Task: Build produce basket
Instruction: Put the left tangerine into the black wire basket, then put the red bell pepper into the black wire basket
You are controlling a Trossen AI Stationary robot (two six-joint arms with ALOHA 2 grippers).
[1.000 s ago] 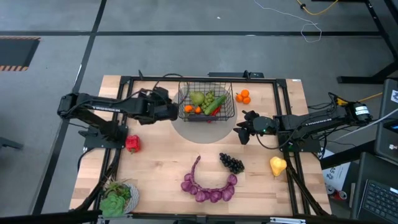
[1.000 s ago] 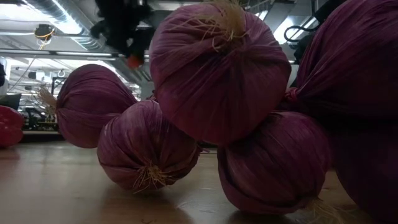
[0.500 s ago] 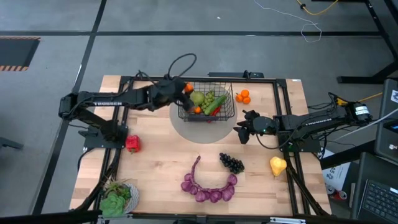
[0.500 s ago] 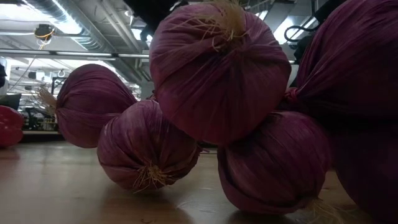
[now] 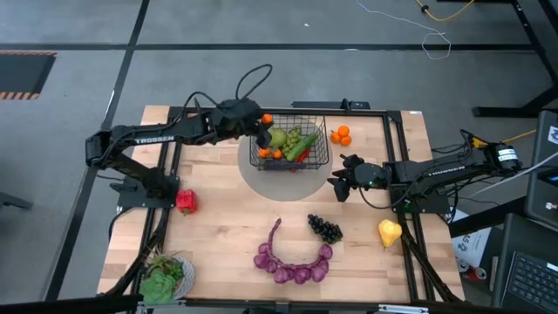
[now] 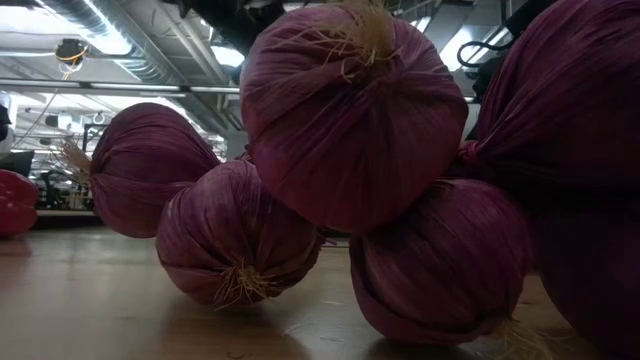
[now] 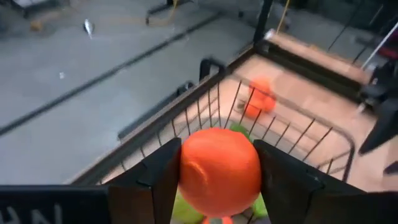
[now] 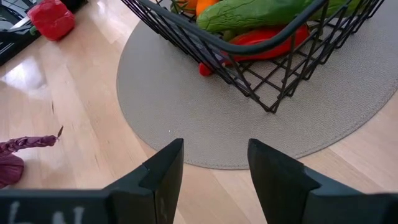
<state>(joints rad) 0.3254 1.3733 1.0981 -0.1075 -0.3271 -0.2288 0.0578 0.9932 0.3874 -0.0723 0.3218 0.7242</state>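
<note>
The left gripper [image 7: 217, 177] held a round orange toy fruit [image 7: 219, 171] over the black wire-mesh basket [image 5: 319, 150] — jaws already opening to release it; the right gripper [image 8: 214, 163] waited nearby, jaws apart.

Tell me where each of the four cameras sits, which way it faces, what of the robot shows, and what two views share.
High view: overhead, straight down on the table; both arms show.
Low view: at tabletop height, facing purple onions; dark arm parts overhead.
Left wrist view: above the basket, the left tool around an orange.
Right wrist view: low near the round mat, facing the basket; the right tool is empty, fingers apart.
Shared: both wrist views and the high view show the basket.
</note>
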